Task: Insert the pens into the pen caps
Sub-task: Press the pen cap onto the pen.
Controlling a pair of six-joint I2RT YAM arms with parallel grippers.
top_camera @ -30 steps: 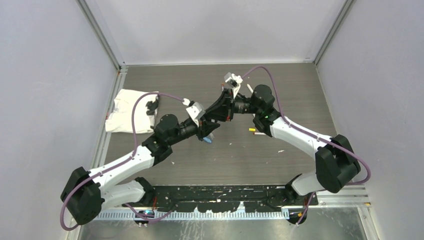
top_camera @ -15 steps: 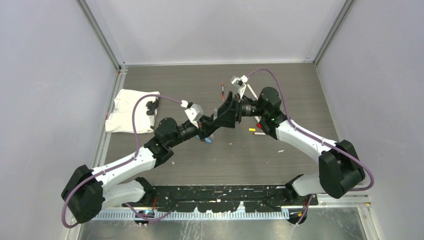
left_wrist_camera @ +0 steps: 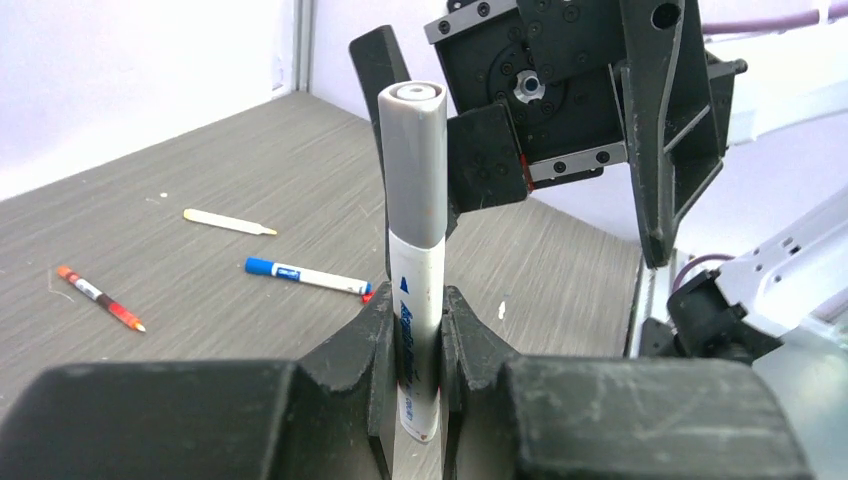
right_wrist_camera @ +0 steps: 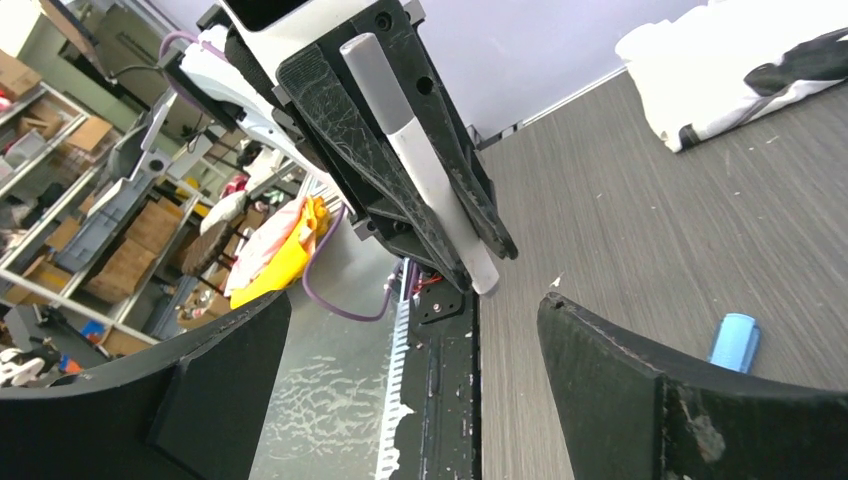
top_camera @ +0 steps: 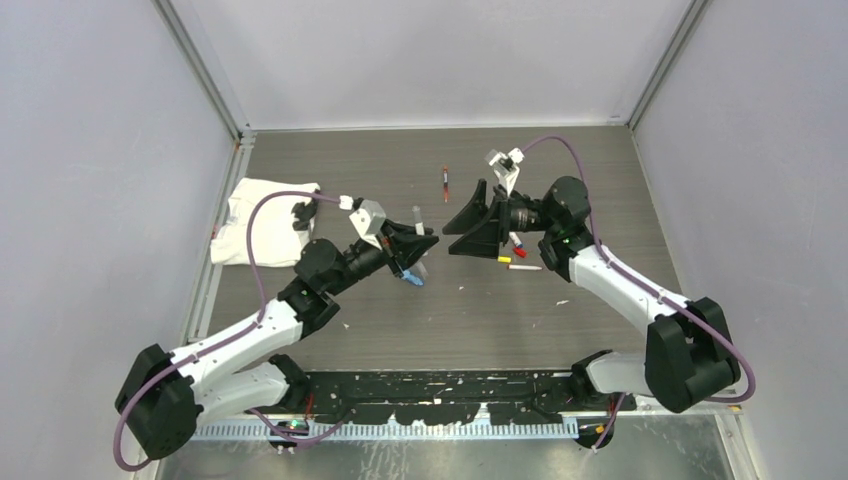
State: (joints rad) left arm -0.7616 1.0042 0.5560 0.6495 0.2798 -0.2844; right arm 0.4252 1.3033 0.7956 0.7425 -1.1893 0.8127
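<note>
1. White cloth (top_camera: pixel 262 232): crumpled at the left edge of the bench (top_camera: pixel 560 320), against the side rail and well apart from both your grippers.
2. Left gripper (left_wrist_camera: pixel 417 310): clenched on a pen (left_wrist_camera: pixel 410 260). The white barrel is pinched low and stands upright between the fingers, and a grey cap (left_wrist_camera: pixel 412 150) sits on its upper end.
3. Light-blue oblong piece (top_camera: pixel 413 279): lying flat on the bench, just nearside of your left gripper.
4. Red-ended pen (top_camera: pixel 445 183): lying alone on the far bench towards the back wall, with bare wood grain all round it.
5. Right gripper (top_camera: pixel 463 222): released, jaws spread wide. It faces the capped pen across a gap and touches nothing.
6. Loose pieces under your right wrist: a yellow cap (top_camera: pixel 504 259) just beside a white pen (top_camera: pixel 524 267). Bare bench runs from there to the right edge.
</note>
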